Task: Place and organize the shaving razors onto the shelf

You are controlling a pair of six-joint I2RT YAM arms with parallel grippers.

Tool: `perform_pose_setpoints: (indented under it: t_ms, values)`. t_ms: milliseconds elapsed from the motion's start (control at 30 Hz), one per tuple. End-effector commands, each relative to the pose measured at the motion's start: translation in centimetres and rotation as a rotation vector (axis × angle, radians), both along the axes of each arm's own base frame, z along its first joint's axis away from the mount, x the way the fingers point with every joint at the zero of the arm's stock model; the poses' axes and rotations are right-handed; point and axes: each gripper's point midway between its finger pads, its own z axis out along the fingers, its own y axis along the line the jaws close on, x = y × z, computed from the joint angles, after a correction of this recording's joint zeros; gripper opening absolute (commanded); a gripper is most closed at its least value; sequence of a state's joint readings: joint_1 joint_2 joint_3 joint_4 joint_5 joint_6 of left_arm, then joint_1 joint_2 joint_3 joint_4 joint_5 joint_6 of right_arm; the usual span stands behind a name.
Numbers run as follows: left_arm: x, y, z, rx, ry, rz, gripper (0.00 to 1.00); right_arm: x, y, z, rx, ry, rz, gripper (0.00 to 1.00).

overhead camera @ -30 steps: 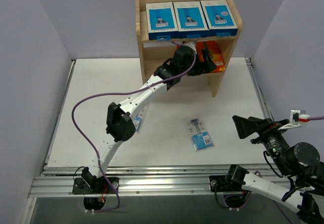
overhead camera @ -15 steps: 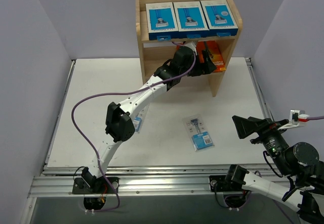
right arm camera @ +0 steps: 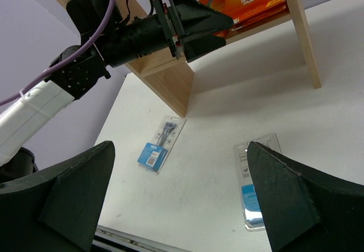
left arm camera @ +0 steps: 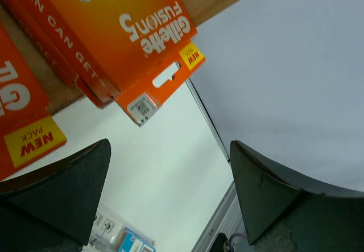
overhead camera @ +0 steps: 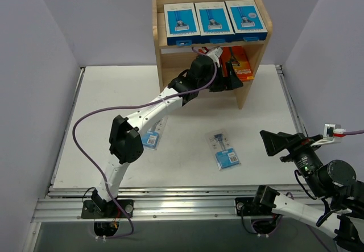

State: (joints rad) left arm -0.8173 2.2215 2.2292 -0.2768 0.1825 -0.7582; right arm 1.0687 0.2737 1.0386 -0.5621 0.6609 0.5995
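Unfinished light wood made up the small three-tier shelf (overhead camera: pixel 251 75), which stood at the far edge of the white bench (overhead camera: pixel 114 104). Three blue-and-white razor boxes (overhead camera: pixel 213 20) lay side by side on its railed top tier, and flat orange razor boxes (overhead camera: pixel 243 64) lay on the middle tier, toward the right side panel. The left end effector (overhead camera: pixel 230 75) hovered at the open front of that middle tier, just beside the orange razor boxes, its two black fingers spread wide and pinching nothing. Its wrist view showed the hang-tab end of one orange box overhanging the shelf board, clear of both fingertips. Two clear blister-card razors with blue labels lay flat on the bench, apart from the shelf: one (overhead camera: pixel 223 149) near the middle, the other (overhead camera: pixel 152 135) further left, partly hidden beneath the left arm. The right end effector (overhead camera: pixel 273 143) hung above the near right part of the bench, to the right of the middle card, its fingers likewise spread and empty.
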Motion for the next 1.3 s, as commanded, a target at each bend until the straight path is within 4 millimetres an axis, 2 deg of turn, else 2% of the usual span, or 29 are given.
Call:
perform_pose_setpoints:
  t_ms: [0, 33, 100, 133, 200, 233, 267, 333, 367, 400, 433, 467, 500, 533, 567, 600, 667, 767, 867, 900, 967, 1000, 1067, 1100, 1133, 1167, 1200, 1233, 1267]
  values:
    - [-3.1, 2.9, 16.6, -0.227, -0.383, -0.019, 0.94, 0.3, -0.2, 0.1, 0.019, -0.004, -0.024, 0.96]
    - [-3.3, 3.1, 16.6, -0.225, -0.385, -0.021, 0.94, 0.3, -0.2, 0.0, 0.018, -0.003, -0.024, 0.95]
    - [-4.0, 3.8, 17.5, -0.239, -0.410, -0.026, 0.94, 0.4, 0.1, -0.1, 0.017, -0.002, -0.018, 0.86]
    - [-4.0, 3.8, 16.4, -0.221, -0.397, -0.028, 0.94, 0.4, 0.2, -0.1, 0.012, -0.002, -0.015, 0.83]
    - [-4.6, 4.7, 17.0, -0.221, -0.412, -0.025, 0.94, 0.6, 0.9, -0.2, 0.000, -0.001, -0.006, 0.74]
    - [-4.5, 4.8, 15.9, -0.200, -0.395, -0.026, 0.94, 0.7, 1.1, -0.4, -0.011, 0.001, -0.004, 0.70]
    - [-4.7, 5.0, 16.6, -0.223, -0.419, -0.026, 0.94, 1.0, 1.7, -0.5, -0.024, 0.004, -0.001, 0.67]
    - [-5.8, 5.7, 17.4, -0.236, -0.443, -0.050, 0.94, 1.2, 2.1, -0.4, -0.034, 0.003, 0.004, 0.61]
    - [-5.9, 5.7, 16.7, -0.233, -0.447, -0.062, 0.94, 1.3, 2.4, -0.1, -0.026, -0.005, 0.008, 0.58]
    - [-6.7, 6.3, 17.3, -0.240, -0.466, -0.072, 0.94, 1.4, 2.8, -0.1, -0.036, -0.004, 0.012, 0.52]
    - [-7.0, 6.5, 17.1, -0.237, -0.471, -0.082, 0.94, 1.5, 2.9, 0.0, -0.036, -0.008, 0.015, 0.50]
    - [-7.7, 6.4, 15.8, -0.227, -0.466, -0.116, 0.94, 1.7, 3.3, 0.1, -0.045, -0.011, 0.016, 0.47]
    - [-8.6, 7.1, 16.5, -0.234, -0.485, -0.126, 0.94, 1.8, 3.6, 0.0, -0.054, -0.011, 0.018, 0.44]
    - [-9.1, 7.4, 16.2, -0.233, -0.487, -0.137, 0.94, 1.9, 3.9, 0.0, -0.065, -0.010, 0.026, 0.43]
    - [-9.6, 7.5, 14.6, -0.219, -0.478, -0.165, 0.94, 2.0, 4.2, 0.0, -0.074, -0.009, 0.028, 0.42]
    - [-10.4, 8.2, 15.2, -0.221, -0.499, -0.171, 0.94, 2.3, 4.9, -0.4, -0.098, 0.001, 0.032, 0.41]
    - [-10.9, 8.9, 14.3, -0.192, -0.491, -0.179, 0.94, 2.7, 5.8, -0.4, -0.105, 0.002, 0.039, 0.41]
    - [-12.8, 10.0, 13.1, -0.164, -0.502, -0.234, 0.94, 3.3, 7.4, -0.8, -0.118, 0.005, 0.057, 0.40]
    - [-14.9, 11.1, 12.5, -0.139, -0.528, -0.307, 0.94, 3.9, 8.6, -1.4, -0.129, 0.014, 0.057, 0.40]
    - [-15.7, 11.7, 13.0, -0.137, -0.554, -0.326, 0.94, 4.0, 9.1, -1.8, -0.134, 0.017, 0.068, 0.39]
    - [-17.2, 12.3, 12.2, -0.113, -0.549, -0.389, 0.94, 4.5, 10.3, -2.1, -0.140, 0.021, 0.077, 0.37]
    - [-18.0, 13.2, 13.0, -0.111, -0.584, -0.393, 0.94, 4.6, 10.7, -2.3, -0.144, 0.022, 0.081, 0.34]
    - [-18.1, 14.6, 11.9, -0.056, -0.566, -0.365, 0.94, 5.2, 11.6, -2.5, -0.148, 0.014, 0.078, 0.28]
    - [-18.5, 16.2, 13.3, -0.047, -0.619, -0.321, 0.94, 5.6, 12.3, -3.1, -0.165, 0.023, 0.075, 0.21]
    - [-18.3, 17.2, 13.6, -0.027, -0.632, -0.272, 0.94, 5.9, 12.6, -3.2, -0.168, 0.022, 0.071, 0.20]
    - [-16.7, 18.9, 12.9, 0.039, -0.621, -0.147, 0.94, 6.4, 13.5, -3.5, -0.177, 0.021, 0.065, 0.18]
    - [-16.6, 21.2, 14.1, 0.059, -0.655, -0.054, 0.94, 6.8, 13.9, -3.6, -0.178, 0.021, 0.059, 0.16]
    - [-15.8, 22.6, 14.0, 0.098, -0.650, 0.027, 0.94, 7.2, 14.3, -3.7, -0.181, 0.021, 0.052, 0.14]
    - [-14.1, 24.9, 12.8, 0.177, -0.623, 0.165, 0.94, 7.8, 15.3, -4.0, -0.202, 0.022, 0.045, 0.10]
